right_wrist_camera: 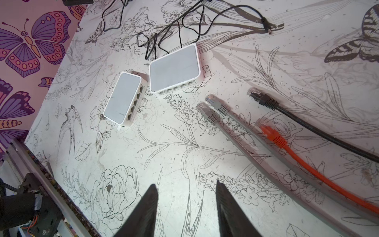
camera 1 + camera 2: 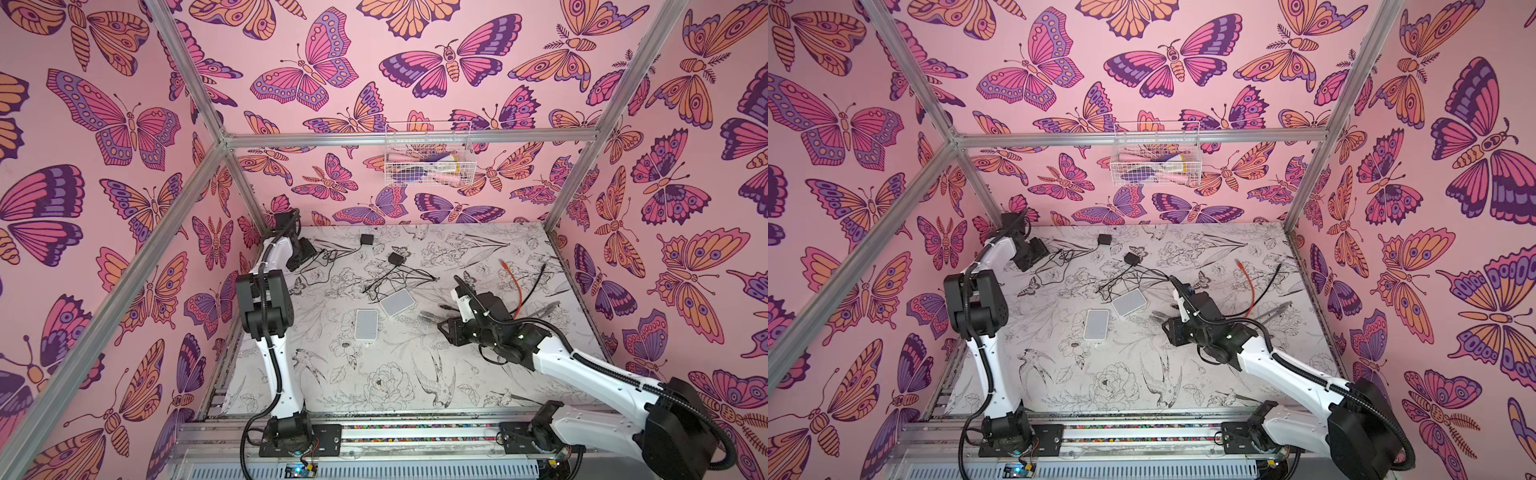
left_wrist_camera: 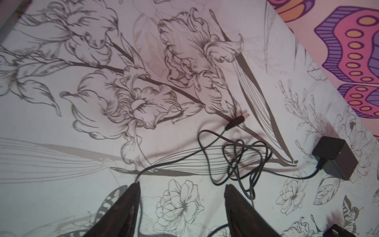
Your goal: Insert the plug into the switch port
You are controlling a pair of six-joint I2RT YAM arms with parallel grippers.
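Observation:
Two white switches lie side by side mid-table, one [image 1: 123, 98] with its port row facing the other [image 1: 174, 69]; both top views show them [image 2: 366, 325] [image 2: 1129, 302]. Two grey network plugs [image 1: 207, 111], an orange one [image 1: 270, 133] and a black one [image 1: 260, 98] lie loose beside the switches. My right gripper [image 1: 186, 183] hovers open and empty, short of those plugs. At the back left, my left gripper [image 3: 181, 184] is open above a tangled black cord, with a barrel plug [image 3: 238, 121] ahead of it.
A black power adapter [image 3: 335, 158] lies near the back wall and a second one [image 2: 397, 258] sits further in, the second one's thin cord tangled behind the switches. Orange cable [image 2: 515, 286] and black cable [image 2: 538, 278] run toward the right wall. A wire basket [image 2: 428, 153] hangs high on the back wall.

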